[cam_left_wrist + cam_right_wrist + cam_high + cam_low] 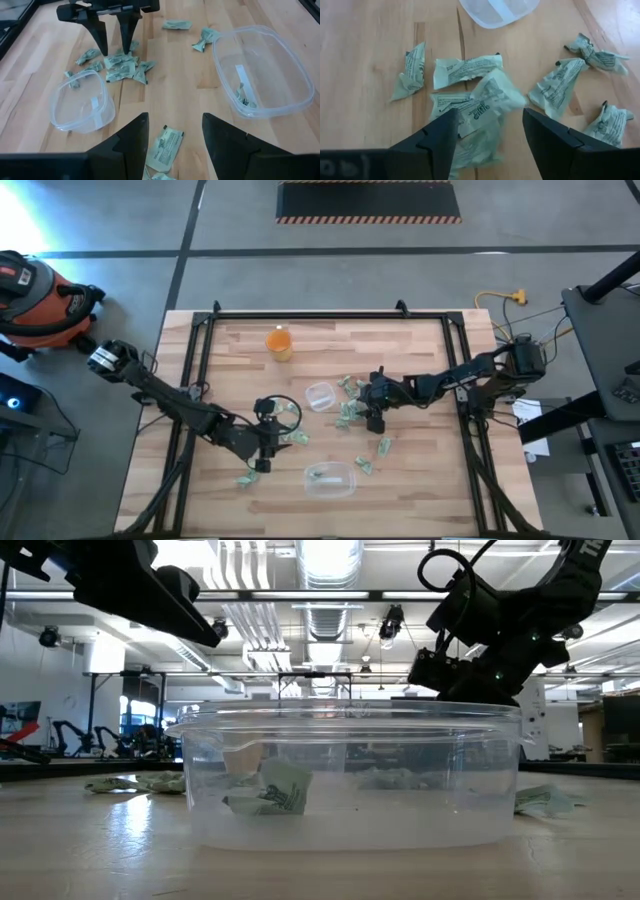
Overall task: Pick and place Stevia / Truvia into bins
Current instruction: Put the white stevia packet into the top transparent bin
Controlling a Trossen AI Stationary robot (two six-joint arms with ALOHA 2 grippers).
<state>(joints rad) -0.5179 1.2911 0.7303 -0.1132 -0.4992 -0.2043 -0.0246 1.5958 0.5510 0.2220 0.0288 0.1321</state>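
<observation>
Pale green-and-white sachets lie scattered on the wooden table, most in a pile [350, 408] beside the small clear bin [320, 395]. The larger clear tub [330, 477] stands near the front edge with a sachet [270, 790] on its floor. My right gripper [487, 135] is open, pointing down at the pile, with crumpled sachets [480, 107] between and ahead of its fingers. My left gripper [172, 145] is open above a flat sachet [166, 146] lying on the table left of the tub. My right gripper stands open over the pile, its fingers at the pile's right edge. Whether the fingertips touch a sachet I cannot tell. My left gripper touches nothing.
An orange cup [279, 342] stands at the far side of the table. Loose sachets lie near the front left [245, 478] and right of the tub [372, 458]. A black frame [300, 315] rims the table. An orange vacuum [40, 295] sits on the floor beyond the left edge.
</observation>
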